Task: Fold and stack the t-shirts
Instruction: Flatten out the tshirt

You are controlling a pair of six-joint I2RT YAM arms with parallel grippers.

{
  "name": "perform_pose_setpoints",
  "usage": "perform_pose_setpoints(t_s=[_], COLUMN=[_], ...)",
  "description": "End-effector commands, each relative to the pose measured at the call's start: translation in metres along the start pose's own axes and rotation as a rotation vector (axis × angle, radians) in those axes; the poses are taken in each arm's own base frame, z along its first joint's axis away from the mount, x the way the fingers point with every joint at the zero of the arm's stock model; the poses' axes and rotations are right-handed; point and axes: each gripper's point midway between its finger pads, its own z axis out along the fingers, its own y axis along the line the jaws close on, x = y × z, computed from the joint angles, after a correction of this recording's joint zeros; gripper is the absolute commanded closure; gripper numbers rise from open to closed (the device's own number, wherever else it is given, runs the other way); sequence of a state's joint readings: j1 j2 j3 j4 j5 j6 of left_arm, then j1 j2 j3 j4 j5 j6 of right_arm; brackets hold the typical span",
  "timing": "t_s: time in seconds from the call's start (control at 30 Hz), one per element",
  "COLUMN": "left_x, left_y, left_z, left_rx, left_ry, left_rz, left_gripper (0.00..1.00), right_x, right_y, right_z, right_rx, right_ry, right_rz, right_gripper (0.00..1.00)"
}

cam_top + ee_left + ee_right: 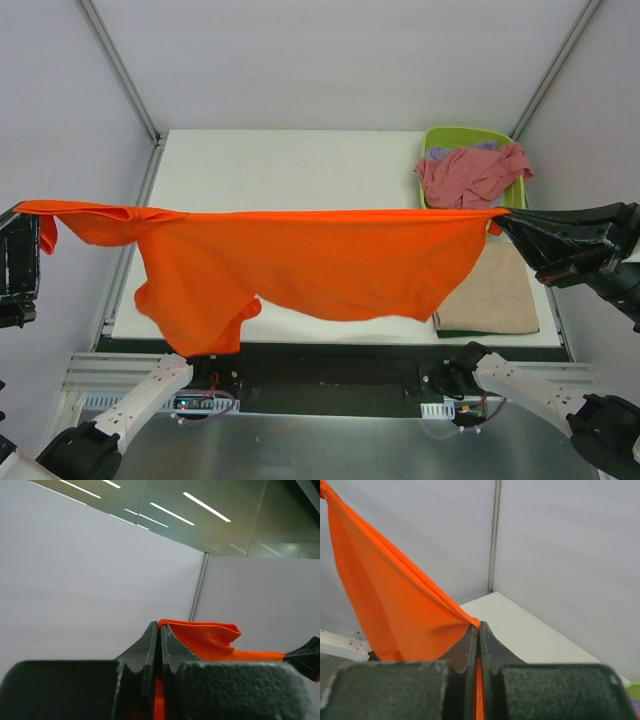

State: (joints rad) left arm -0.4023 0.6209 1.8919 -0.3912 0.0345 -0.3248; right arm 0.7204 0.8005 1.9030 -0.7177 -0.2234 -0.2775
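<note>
A bright orange t-shirt point(300, 260) hangs stretched in the air across the whole table. My left gripper point(22, 212) is shut on its left end, high beyond the table's left edge; in the left wrist view point(160, 626) the cloth point(210, 640) is pinched between the jaws. My right gripper point(503, 220) is shut on its right end; in the right wrist view point(478, 626) the orange cloth point(385, 610) runs up and left from the shut jaws. A folded tan t-shirt point(490, 295) lies at the table's front right. A dusty pink t-shirt point(470, 175) and a lavender one point(440, 153) lie crumpled in the tub.
The lime-green plastic tub point(470, 135) stands at the back right of the white table point(290, 170). Grey walls with metal posts point(120, 70) close in the sides. A dark green edge point(445, 334) shows under the tan shirt.
</note>
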Motion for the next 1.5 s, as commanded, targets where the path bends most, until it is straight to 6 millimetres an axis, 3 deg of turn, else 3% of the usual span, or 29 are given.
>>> perform_pose_setpoints(t_s=[0.0, 0.1, 0.17, 0.23, 0.37, 0.47, 0.53, 0.57, 0.6, 0.67, 0.73, 0.83, 1.0, 1.1, 1.3, 1.47], left_x=[0.036, 0.074, 0.109, 0.157, 0.273, 0.376, 0.437, 0.459, 0.482, 0.508, 0.523, 0.528, 0.527, 0.528, 0.522, 0.530], left_y=[0.021, 0.067, 0.109, 0.150, 0.234, 0.298, 0.339, 0.353, 0.363, 0.373, 0.376, 0.375, 0.360, 0.346, 0.311, 0.306], left_z=[0.049, 0.077, 0.094, 0.110, 0.123, 0.114, 0.098, 0.089, 0.081, 0.073, 0.065, 0.056, 0.024, -0.012, -0.086, -0.152], left_rx=[-0.042, -0.204, -0.362, -0.478, -0.676, -0.721, -0.770, -0.789, -0.802, -0.808, -0.809, -0.823, -0.855, -0.883, -0.948, -1.042], left_ry=[0.079, 0.148, 0.196, 0.277, 0.489, 0.730, 0.885, 0.959, 1.033, 1.119, 1.156, 1.166, 1.199, 1.234, 1.261, 1.297], left_rz=[0.093, 0.166, 0.215, 0.303, 0.459, 0.497, 0.517, 0.524, 0.530, 0.526, 0.510, 0.480, 0.394, 0.315, 0.122, 0.031], left_gripper=[1.00, 1.00, 1.00, 1.00, 0.90, 0.80, 0.40, 0.21, 0.01, 0.01, 0.01, 0.01, 0.01, 0.01, 0.01, 0.01], right_x=[0.000, 0.023, 0.050, 0.086, 0.186, 0.287, 0.346, 0.373, 0.393, 0.414, 0.421, 0.423, 0.424, 0.429, 0.463, 0.504], right_y=[-0.014, -0.057, -0.098, -0.134, -0.184, -0.224, -0.245, -0.254, -0.260, -0.267, -0.268, -0.256, -0.234, -0.209, -0.144, -0.112], right_z=[0.018, 0.041, 0.055, 0.073, 0.111, 0.136, 0.142, 0.144, 0.147, 0.153, 0.158, 0.161, 0.146, 0.134, 0.115, 0.092], right_rx=[0.061, 0.261, 0.458, 0.616, 0.761, 0.801, 0.836, 0.842, 0.848, 0.847, 0.834, 0.782, 0.748, 0.683, 0.531, 0.525], right_ry=[0.001, 0.056, 0.131, 0.215, 0.429, 0.610, 0.727, 0.787, 0.828, 0.872, 0.882, 0.874, 0.872, 0.889, 0.938, 0.980], right_rz=[0.008, -0.022, -0.066, -0.146, -0.185, -0.106, -0.055, -0.047, -0.046, -0.043, -0.032, 0.010, 0.096, 0.186, 0.437, 0.556], right_gripper=[1.00, 1.00, 1.00, 1.00, 1.00, 0.97, 0.84, 0.65, 0.38, 0.23, 0.14, 0.01, 0.04, 0.04, 0.04, 0.04])
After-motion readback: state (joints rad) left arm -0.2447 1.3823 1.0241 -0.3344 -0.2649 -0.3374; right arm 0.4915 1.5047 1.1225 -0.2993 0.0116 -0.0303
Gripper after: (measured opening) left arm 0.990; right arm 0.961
